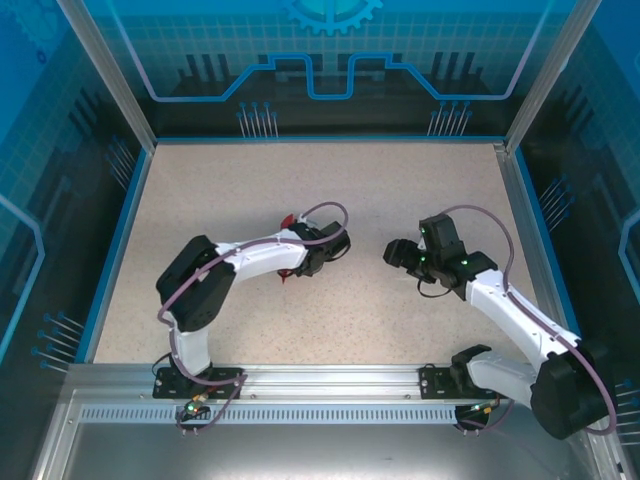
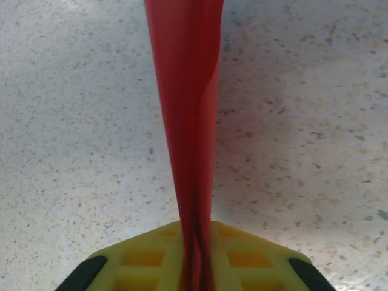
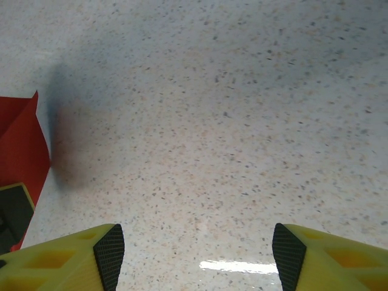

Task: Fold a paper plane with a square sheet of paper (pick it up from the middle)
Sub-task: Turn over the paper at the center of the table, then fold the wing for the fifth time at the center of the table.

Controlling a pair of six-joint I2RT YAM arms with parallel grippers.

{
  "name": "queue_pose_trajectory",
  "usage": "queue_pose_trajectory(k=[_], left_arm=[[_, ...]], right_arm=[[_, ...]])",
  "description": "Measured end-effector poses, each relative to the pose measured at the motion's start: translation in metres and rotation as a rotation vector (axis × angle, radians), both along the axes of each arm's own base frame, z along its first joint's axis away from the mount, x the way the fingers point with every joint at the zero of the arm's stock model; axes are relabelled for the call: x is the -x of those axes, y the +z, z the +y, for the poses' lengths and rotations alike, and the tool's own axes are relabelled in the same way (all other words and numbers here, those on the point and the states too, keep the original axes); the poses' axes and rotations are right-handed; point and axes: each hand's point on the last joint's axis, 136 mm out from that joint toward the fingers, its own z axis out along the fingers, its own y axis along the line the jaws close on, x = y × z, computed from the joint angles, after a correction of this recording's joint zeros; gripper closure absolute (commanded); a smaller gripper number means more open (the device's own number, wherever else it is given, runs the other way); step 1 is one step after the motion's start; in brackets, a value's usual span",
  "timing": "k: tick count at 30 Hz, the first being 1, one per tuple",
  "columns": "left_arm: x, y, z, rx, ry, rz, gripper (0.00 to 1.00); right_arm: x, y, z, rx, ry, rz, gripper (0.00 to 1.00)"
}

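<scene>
The left gripper [image 2: 195, 257] pinched the thin, bright red folded paper sheet [image 2: 185, 91], which looked flimsy and seemed best held along its fold. The right gripper [image 3: 197, 251] hung empty, jaws apart.

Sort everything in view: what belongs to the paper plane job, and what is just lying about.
Job: folded red paper, clamped in the left pincer; right pincer, open.
Just there: speckled table; blue enclosure walls.
</scene>
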Motion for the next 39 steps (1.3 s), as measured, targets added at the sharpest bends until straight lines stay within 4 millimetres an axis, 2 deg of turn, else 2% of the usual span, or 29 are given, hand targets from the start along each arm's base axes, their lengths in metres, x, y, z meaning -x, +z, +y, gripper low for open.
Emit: queue_pose_trajectory(k=[3,5,9,12,15,17,19,21,23,27,28,31,34,39], left_arm=[[0.002,-0.013,-0.014,0.030,-0.020,0.038,0.73],[0.004,-0.020,-0.022,0.072,-0.032,0.067,0.61],[0.007,-0.026,-0.046,0.221,-0.047,0.110,0.48],[0.014,-0.015,-0.063,0.406,-0.063,0.134,0.41],[0.015,0.015,-0.064,0.615,-0.056,0.114,0.34],[0.010,0.039,-0.054,0.748,-0.031,0.065,0.30],[0.006,0.060,-0.033,0.857,0.014,-0.003,0.25],[0.005,0.068,-0.009,0.910,0.072,-0.056,0.23],[0.007,0.067,0.013,0.936,0.137,-0.089,0.21],[0.019,0.046,0.049,0.960,0.274,-0.094,0.18],[0.023,0.040,0.055,0.963,0.307,-0.091,0.18],[0.030,0.029,0.070,0.970,0.379,-0.086,0.17],[0.032,0.023,0.077,0.987,0.420,-0.084,0.17],[0.033,0.020,0.081,1.002,0.445,-0.080,0.16]], right_arm=[[0.004,-0.005,-0.006,0.021,-0.021,0.015,0.31],[0.006,-0.007,-0.009,0.031,-0.030,0.023,0.31],[0.007,-0.010,-0.012,0.048,-0.039,0.032,0.31],[0.008,-0.012,-0.011,0.054,-0.035,0.038,0.31],[0.010,-0.018,-0.001,0.083,0.005,0.060,0.31],[0.008,-0.020,0.016,0.109,0.054,0.068,0.33],[0.006,-0.017,0.043,0.134,0.125,0.063,0.36],[0.003,-0.013,0.074,0.150,0.194,0.048,0.39],[-0.001,-0.006,0.110,0.158,0.261,0.023,0.41],[-0.009,-0.001,0.184,0.143,0.376,-0.026,0.45],[-0.009,-0.006,0.202,0.137,0.403,-0.025,0.46],[-0.014,-0.025,0.238,0.121,0.454,-0.001,0.48],[-0.019,-0.051,0.253,0.134,0.469,0.037,0.49],[-0.019,-0.082,0.251,0.171,0.471,0.097,0.49]])
